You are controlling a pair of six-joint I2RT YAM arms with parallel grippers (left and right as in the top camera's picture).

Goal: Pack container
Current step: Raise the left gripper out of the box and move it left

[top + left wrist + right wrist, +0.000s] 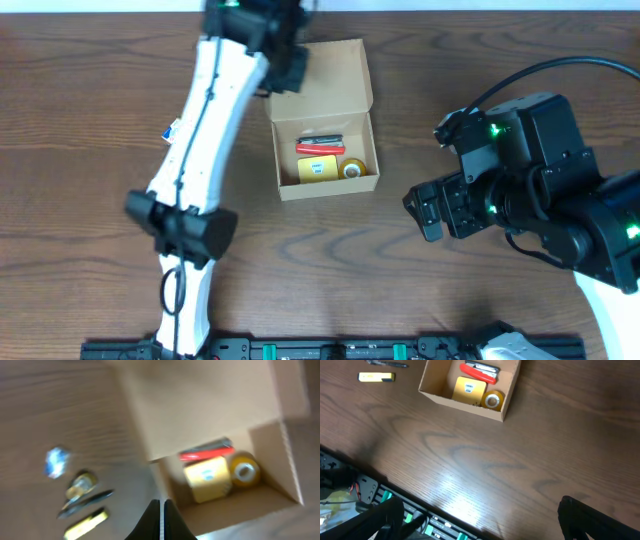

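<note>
I am seeing the container [326, 189] sitting open on the table [90, 150], flap back. The left gripper [161, 510], fingers pressed together, is hovering at its left rim. The right gripper [480, 520], jaws wide apart, is hanging well apart from its right edge.

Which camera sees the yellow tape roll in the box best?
The right wrist view: the tape roll is sharp and unobstructed. The left wrist view shows it larger but blurred; overhead it is tiny.

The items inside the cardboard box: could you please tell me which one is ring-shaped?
The tape roll in a corner of the container: it alone has a central hole; the yellow pad is square, the red item long.
</note>
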